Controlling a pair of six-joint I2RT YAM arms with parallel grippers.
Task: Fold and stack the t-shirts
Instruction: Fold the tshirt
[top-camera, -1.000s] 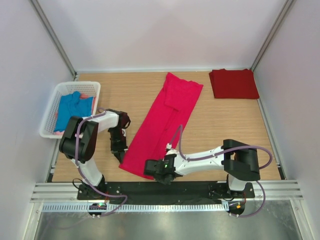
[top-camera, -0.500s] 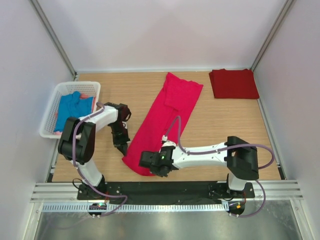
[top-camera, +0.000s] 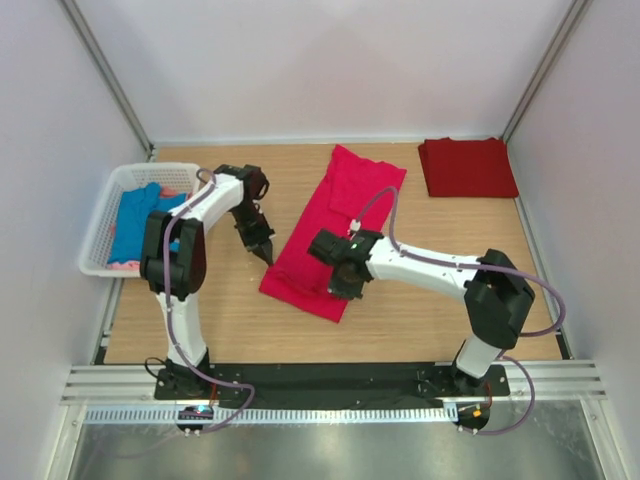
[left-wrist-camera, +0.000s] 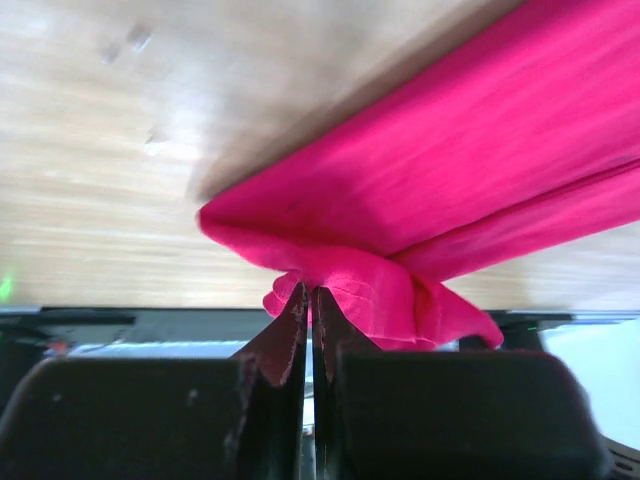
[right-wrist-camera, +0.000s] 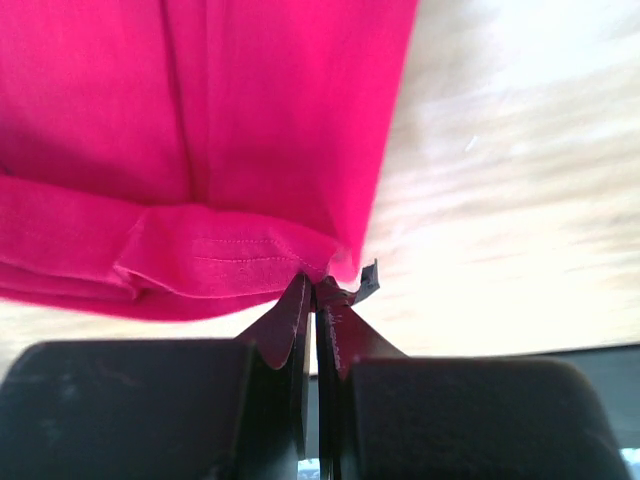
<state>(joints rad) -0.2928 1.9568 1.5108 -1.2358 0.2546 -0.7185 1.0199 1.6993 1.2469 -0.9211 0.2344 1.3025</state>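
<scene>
Jaws of the left gripper and the right gripper are each pressed narrow on bunched hem cloth of the bright pinkish-red cloth t-shirt, left at its left near corner, right at its right. Its long axis runs diagonally, far end rightward, near end leftward. Bare wooden surface lies open toward the bases. A folded darker red t-shirt sits far right. A white plastic lattice basket holding a blue t-shirt stands left.

bright pinkish-red t-shirt, dark red t-shirt, blue t-shirt, white lattice basket, pale wood-grain table
</scene>
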